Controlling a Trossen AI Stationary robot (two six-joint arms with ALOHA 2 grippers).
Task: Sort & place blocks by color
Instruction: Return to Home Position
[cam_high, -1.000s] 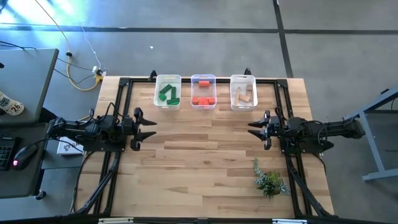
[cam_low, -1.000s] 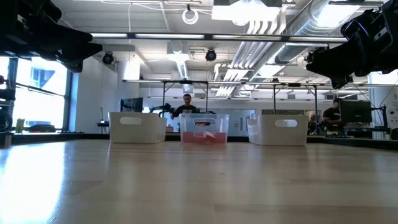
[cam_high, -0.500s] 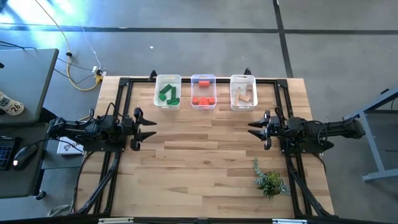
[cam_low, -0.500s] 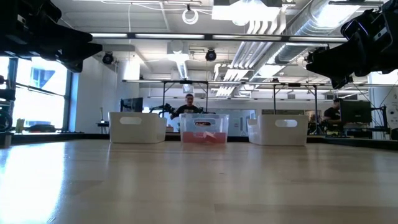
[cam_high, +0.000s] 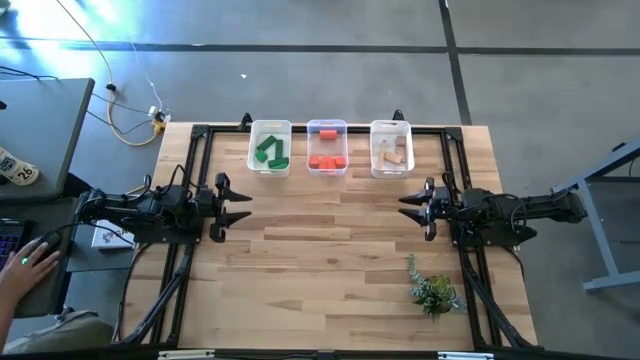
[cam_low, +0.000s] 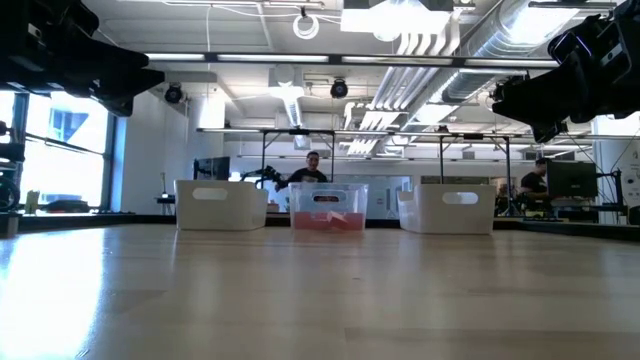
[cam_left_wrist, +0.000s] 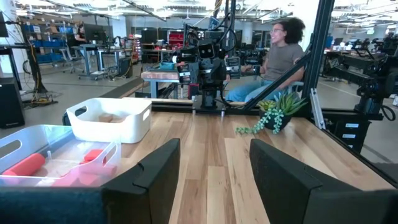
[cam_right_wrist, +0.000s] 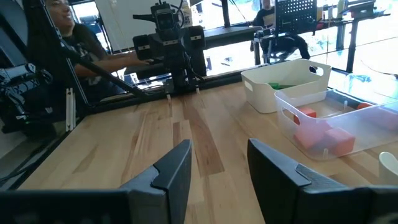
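Note:
The blocks lie sorted in three bins along the table's far edge. Green blocks (cam_high: 270, 152) fill the left bin, red blocks (cam_high: 327, 160) the middle bin, pale wood blocks (cam_high: 393, 154) the right bin. My left gripper (cam_high: 240, 207) hangs open above the table's left side, pointing right, and holds nothing. My right gripper (cam_high: 410, 207) hangs open above the right side, pointing left, also holding nothing. The left wrist view shows red blocks (cam_left_wrist: 28, 165) and wood blocks (cam_left_wrist: 107, 117); the right wrist view shows red blocks (cam_right_wrist: 323, 134) and green blocks (cam_right_wrist: 280, 85).
A small green artificial plant (cam_high: 432, 290) stands near the table's right near corner. A black frame (cam_high: 200, 135) runs round the table. A person's hand (cam_high: 28, 265) rests on the desk left of the table. Bare wood (cam_high: 325, 250) spreads between the grippers.
Both arms have kept still. A person's hand has come into the high view at the desk left of the table.

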